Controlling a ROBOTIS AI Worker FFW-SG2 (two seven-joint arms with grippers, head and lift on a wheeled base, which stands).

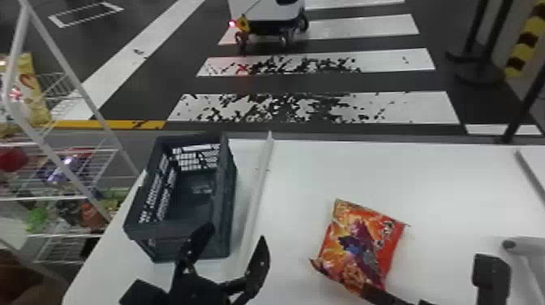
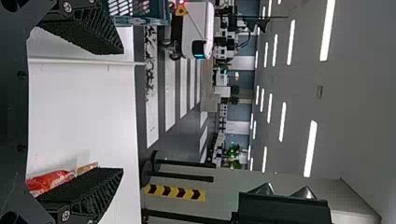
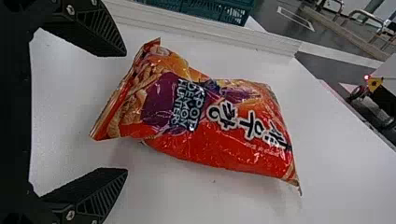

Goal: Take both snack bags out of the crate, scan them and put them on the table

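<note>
Snack bag (image 1: 361, 247) lies on table (image 1: 446, 182) right of crate (image 1: 162, 229), left gripper (image 1: 236, 237) open by crate's near end, right gripper (image 1: 428, 279) open farther right.

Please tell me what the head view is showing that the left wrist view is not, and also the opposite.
Head view: wire shelves with goods on them.
Left wrist view: long ceiling lights.
Both: part or all of the crate, a snack bag, the table and the open left pincer.
</note>
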